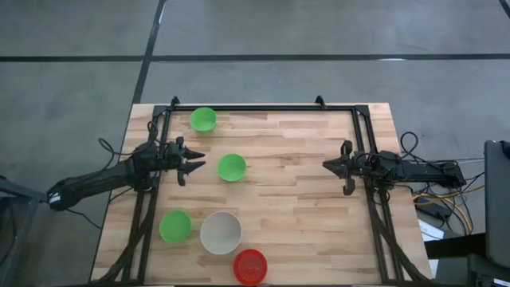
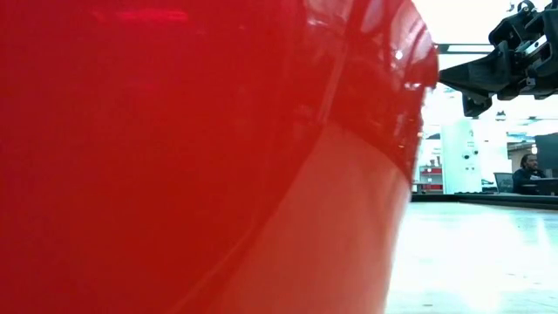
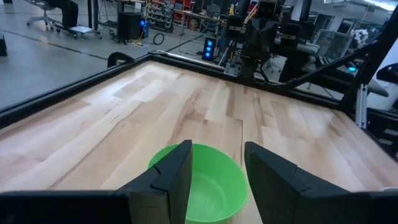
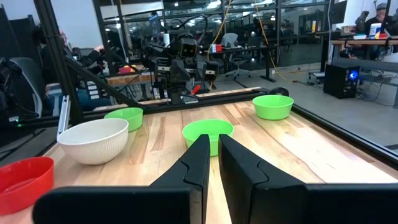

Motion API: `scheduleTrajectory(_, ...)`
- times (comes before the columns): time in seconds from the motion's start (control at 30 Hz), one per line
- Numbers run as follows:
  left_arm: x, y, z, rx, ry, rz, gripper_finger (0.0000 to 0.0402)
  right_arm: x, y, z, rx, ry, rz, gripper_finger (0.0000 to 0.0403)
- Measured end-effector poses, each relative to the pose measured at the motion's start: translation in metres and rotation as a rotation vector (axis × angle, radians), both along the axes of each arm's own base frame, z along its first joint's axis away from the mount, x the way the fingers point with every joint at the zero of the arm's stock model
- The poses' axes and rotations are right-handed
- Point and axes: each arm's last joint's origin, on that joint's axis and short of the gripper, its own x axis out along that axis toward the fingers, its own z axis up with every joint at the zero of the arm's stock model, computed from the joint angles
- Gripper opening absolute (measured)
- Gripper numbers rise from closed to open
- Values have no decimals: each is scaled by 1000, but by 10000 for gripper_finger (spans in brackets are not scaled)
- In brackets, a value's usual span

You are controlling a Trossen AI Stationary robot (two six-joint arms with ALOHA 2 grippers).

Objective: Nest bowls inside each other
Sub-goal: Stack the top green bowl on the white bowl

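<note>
Five bowls stand upright on the wooden table [image 1: 303, 207]. One green bowl [image 1: 231, 167] is in the middle, one green bowl [image 1: 203, 119] is at the far edge, and one green bowl [image 1: 174, 226] is near left. Beside that last one stands the white bowl [image 1: 221, 232]. The red bowl [image 1: 250, 265] is at the near edge and fills the low view [image 2: 192, 157]. My left gripper [image 1: 198, 164] is open, level, just left of the middle green bowl [image 3: 211, 186] and apart from it. My right gripper [image 1: 325, 165] hangs at the right, shut to a thin slit [image 4: 212, 146], and holds nothing.
A black frame rail [image 1: 263, 107] runs along the far edge and down both sides of the table. Bare wood lies between the middle green bowl and my right gripper. A person [image 2: 526, 170] sits far off in the room behind.
</note>
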Motion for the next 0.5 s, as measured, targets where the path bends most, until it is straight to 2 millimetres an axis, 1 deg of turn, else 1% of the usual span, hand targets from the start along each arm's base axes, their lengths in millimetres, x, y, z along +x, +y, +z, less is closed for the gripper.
scheduleTrajectory(0.37, 0, 0, -1, -27, 2, 12, 152, 0, 0, 0, 0, 0, 0, 34)
scheduleTrajectory(0.5, -2, 0, 2, -56, 70, 19, 152, 0, 0, 0, 1, 0, 0, 34)
